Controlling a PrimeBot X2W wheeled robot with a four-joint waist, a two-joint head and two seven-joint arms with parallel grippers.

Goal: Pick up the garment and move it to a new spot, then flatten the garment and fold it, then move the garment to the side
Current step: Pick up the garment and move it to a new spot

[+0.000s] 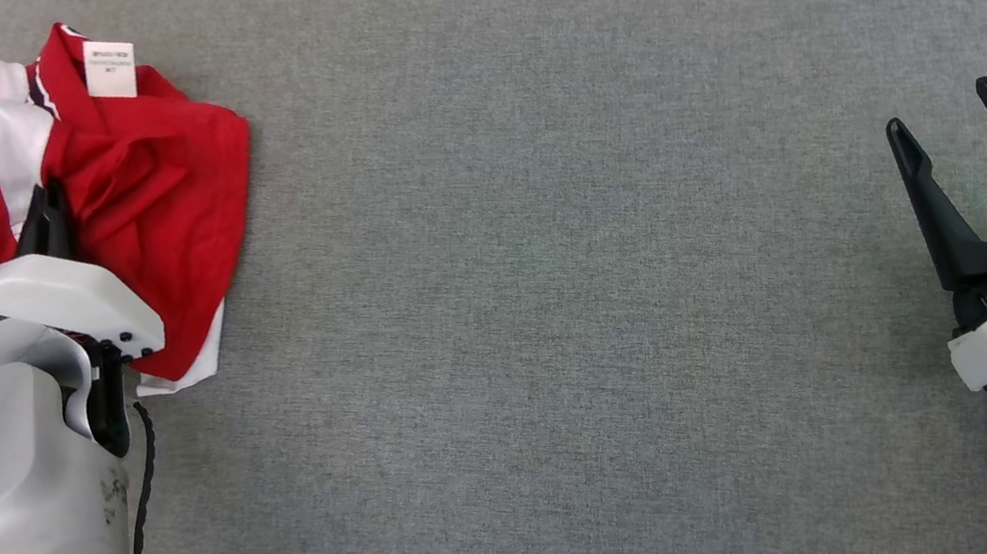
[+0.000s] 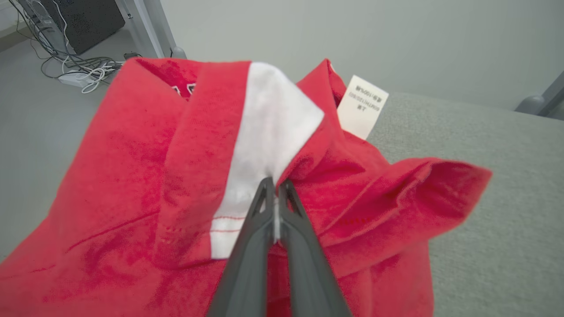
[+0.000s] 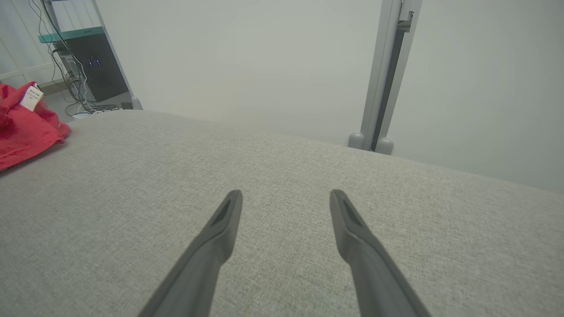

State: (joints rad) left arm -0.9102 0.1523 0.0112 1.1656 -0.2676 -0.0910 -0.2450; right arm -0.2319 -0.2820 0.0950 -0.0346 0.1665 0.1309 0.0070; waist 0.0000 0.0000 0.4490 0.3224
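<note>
Head view: the crumpled red-and-white garment (image 1: pixel 151 175) lies at the far-left edge of the tabletop (image 1: pixel 560 306), with the left hand (image 2: pixel 276 185) pinched shut on its white part. It looks like soft, light cloth that should drape, best taken at a hem. Its outline is bunched up and hard to make out. Right hand (image 1: pixel 941 109) stands open and empty.

The garment (image 1: pixel 131 178) lies bunched at the far left of the surface (image 1: pixel 560 306), reaching its left edge, with a label (image 1: pixel 111 68) on its far side. The left pincer (image 1: pixel 52 218) comes in from the near left and sits on the garment, its tips on a fold near the middle. The right pincer (image 1: pixel 940 105) is at the near right over bare surface, well apart from the garment. Beyond the far edge, cables (image 2: pixel 83 72) lie on the floor beside a cabinet (image 3: pixel 99 66) to the left, and a post (image 3: pixel 387 75) stands to the right.
</note>
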